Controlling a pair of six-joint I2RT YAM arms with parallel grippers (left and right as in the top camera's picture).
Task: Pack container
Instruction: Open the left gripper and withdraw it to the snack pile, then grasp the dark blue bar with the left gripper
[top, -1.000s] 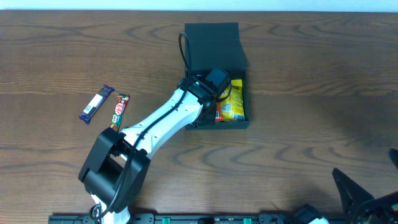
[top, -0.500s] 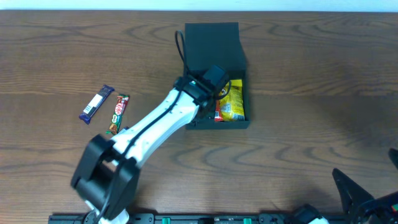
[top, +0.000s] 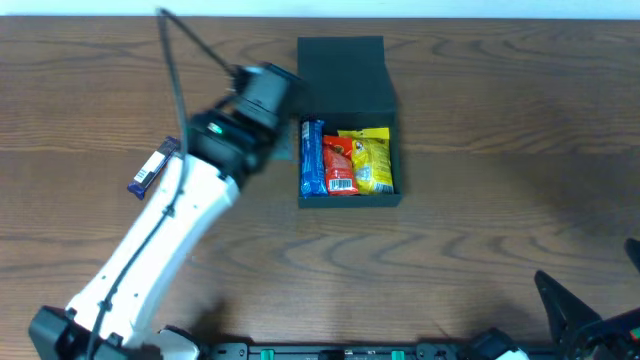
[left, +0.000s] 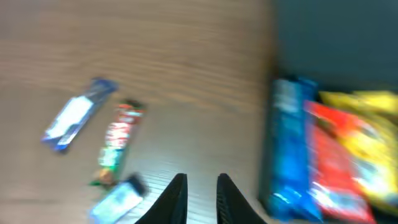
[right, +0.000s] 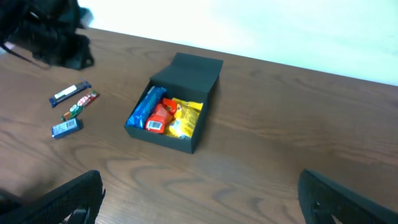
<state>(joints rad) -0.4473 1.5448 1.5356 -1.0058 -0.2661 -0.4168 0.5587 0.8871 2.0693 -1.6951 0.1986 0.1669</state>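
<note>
looks like a fetching step, with three packets already packed and three left out. next move probably calls for spreading the left fingers (left: 200, 180), lowering over the small blue packet (left: 118, 198) and pinching across its narrow side.

at the near edge of the bench (right: 280, 124), right fingers (right: 199, 176) wide apart, empty, well apart from the container (right: 155, 138). further out, left fingers nearly together, a slim gap showing, gripping nothing, above bare wood. just left of them the small blue packet, then a red and green bar (left: 118, 142), then a blue and white bar (left: 73, 115). to their right, near but not touching, the container, lid laid back, holding a blue packet (left: 289, 149), a red packet (left: 333, 162) and a yellow packet (left: 373, 137) side by side.
</note>
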